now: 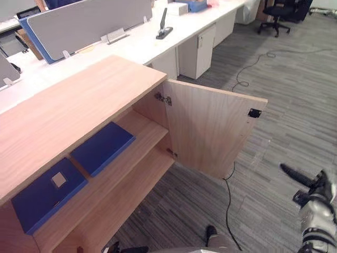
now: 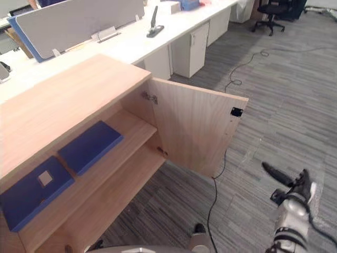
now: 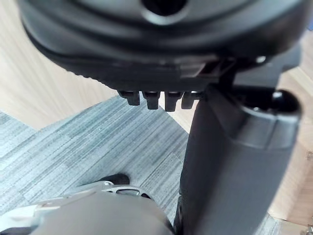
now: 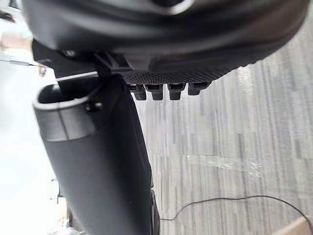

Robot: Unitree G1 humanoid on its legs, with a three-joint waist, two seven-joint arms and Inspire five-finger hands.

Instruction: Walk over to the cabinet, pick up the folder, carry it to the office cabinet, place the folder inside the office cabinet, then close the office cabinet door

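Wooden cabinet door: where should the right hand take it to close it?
Take the light wooden cabinet door at its free vertical edge by the black catch, coming from the right with the right hand. The metal hinge sits on the opposite edge, so leverage is probably best at the free edge.

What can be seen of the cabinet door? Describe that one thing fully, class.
The door is a flat panel with a light wood grain, swung wide open from the cabinet and standing upright just above the grey carpet. An upper hinge and a lower hinge, both small and metal, join it to the cabinet's side. A small dark fitting sits near its upper outer corner. The right hand is open and clear of the door.
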